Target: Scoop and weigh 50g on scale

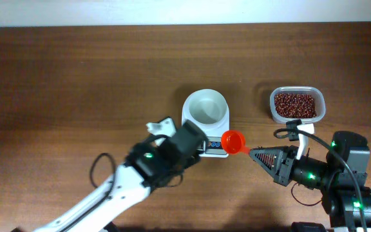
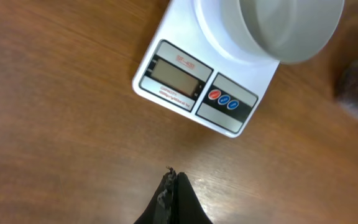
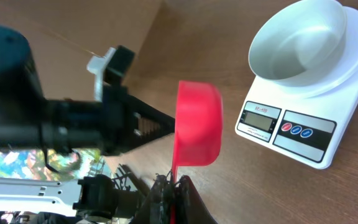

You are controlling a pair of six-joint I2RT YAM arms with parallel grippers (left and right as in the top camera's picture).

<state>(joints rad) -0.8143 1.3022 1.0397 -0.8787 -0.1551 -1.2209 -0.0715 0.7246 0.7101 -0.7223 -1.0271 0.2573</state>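
The white scale (image 1: 219, 122) stands mid-table with an empty round white bowl (image 1: 205, 106) on top. Its grey display (image 2: 174, 76) and its red and blue buttons (image 2: 224, 99) face my left gripper (image 2: 173, 177). That gripper is shut on nothing and hovers just in front of the scale. My right gripper (image 3: 174, 183) is shut on the handle of a red scoop (image 3: 197, 124). The scoop (image 1: 234, 142) hangs at the scale's front right corner, and I see nothing in its cup.
A clear plastic tub (image 1: 296, 104) of dark red beans sits right of the scale, behind my right arm. The left arm (image 1: 153, 161) reaches in from the lower left, and its body covers part of the scale's front in the overhead view.
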